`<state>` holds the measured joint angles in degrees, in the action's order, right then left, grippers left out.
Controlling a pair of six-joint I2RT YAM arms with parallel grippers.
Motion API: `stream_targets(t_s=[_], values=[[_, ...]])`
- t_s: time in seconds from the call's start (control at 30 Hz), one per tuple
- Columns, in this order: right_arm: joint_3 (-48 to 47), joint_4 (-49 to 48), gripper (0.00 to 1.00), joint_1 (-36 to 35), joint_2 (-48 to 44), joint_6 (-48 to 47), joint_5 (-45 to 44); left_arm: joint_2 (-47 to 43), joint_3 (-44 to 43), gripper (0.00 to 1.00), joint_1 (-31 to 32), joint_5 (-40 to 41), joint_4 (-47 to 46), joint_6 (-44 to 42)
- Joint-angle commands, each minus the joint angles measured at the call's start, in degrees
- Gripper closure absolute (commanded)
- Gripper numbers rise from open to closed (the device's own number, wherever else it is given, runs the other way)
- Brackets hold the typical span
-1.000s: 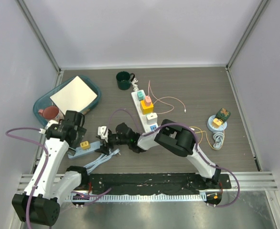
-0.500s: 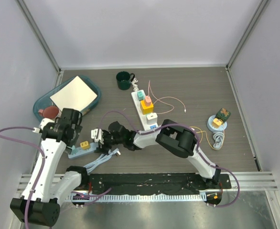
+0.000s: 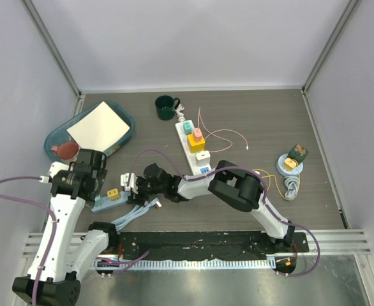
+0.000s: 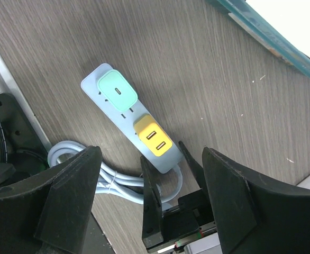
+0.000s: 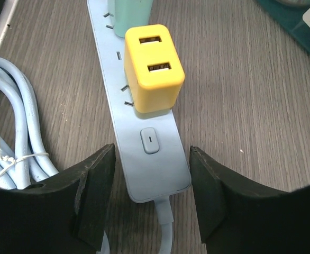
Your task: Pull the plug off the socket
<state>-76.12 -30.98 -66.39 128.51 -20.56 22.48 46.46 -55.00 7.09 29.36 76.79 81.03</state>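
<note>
Two plugs in strip (image 5: 163, 172): mint plug (image 4: 118, 91) at tip, yellow plug (image 5: 152, 69) by switch (image 5: 150, 141). My right gripper (image 5: 152, 180) straddles the switch end, jaws apart, probably to pin it; my left gripper (image 4: 152, 196) hangs spread above, free to pull.

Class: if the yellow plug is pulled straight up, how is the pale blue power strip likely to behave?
The power strip looks slim and light, so it would probably lift with the yellow plug unless held down. Its bundled cable seems floppy, offering little anchoring. Lying flat, it likely tips rather than slides.
</note>
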Motion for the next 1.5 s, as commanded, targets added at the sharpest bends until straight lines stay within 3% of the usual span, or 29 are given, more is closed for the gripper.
stream_targets(t_s=[0.0,0.07,0.23,0.4,0.53,0.7,0.8,0.97,1.03,1.3,1.4,1.47], values=[[1.9,9.8,0.39,-0.2,2.3,-0.8,-1.6,0.7,0.5,0.18,-0.2,-0.4,1.3,1.8],[2.3,10.1,0.42,-0.1,1.8,-0.6,-3.9,0.7,0.9,0.19,-0.2,-0.4,1.0,1.9],[8.5,1.3,0.65,0.3,-1.1,5.2,-13.7,2.1,1.9,0.2,-0.2,-1.8,-0.7,1.2],[17.7,-8.5,0.62,0.3,-4.5,11.5,-20.7,4.6,4.4,0.24,-0.2,-8.0,-8.5,-4.2],[20.0,-10.2,0.62,0.3,-6.0,16.2,-28.9,7.7,4.9,0.22,-0.2,-10.9,-10.9,-4.0],[21.5,-13.6,0.65,0.0,-7.0,19.8,-29.9,10.8,4.5,0.21,-0.2,-18.1,-16.9,-5.6],[20.5,-13.1,0.67,-0.5,-6.3,20.0,-31.4,12.9,3.7,0.22,-0.1,-17.8,-18.2,-5.0],[20.4,-14.5,0.66,-1.5,-5.8,19.9,-34.3,16.7,5.0,0.34,0.0,-20.1,-19.7,-4.0],[20.7,-15.3,0.66,-1.8,-5.8,19.6,-34.3,17.7,5.8,0.34,0.1,-20.4,-20.4,-3.7],[20.2,-16.6,0.65,-3.2,-4.8,17.0,-34.9,21.2,3.9,0.18,1.3,-18.7,-25.1,-6.9],[20.7,-17.4,0.66,-3.5,-4.7,16.6,-35.7,22.4,4.7,0.19,1.5,-19.9,-27.2,-6.9],[21.1,-18.2,0.66,-3.7,-4.5,16.5,-36.2,23.4,5.9,0.25,1.4,-21.1,-28.4,-6.3]])
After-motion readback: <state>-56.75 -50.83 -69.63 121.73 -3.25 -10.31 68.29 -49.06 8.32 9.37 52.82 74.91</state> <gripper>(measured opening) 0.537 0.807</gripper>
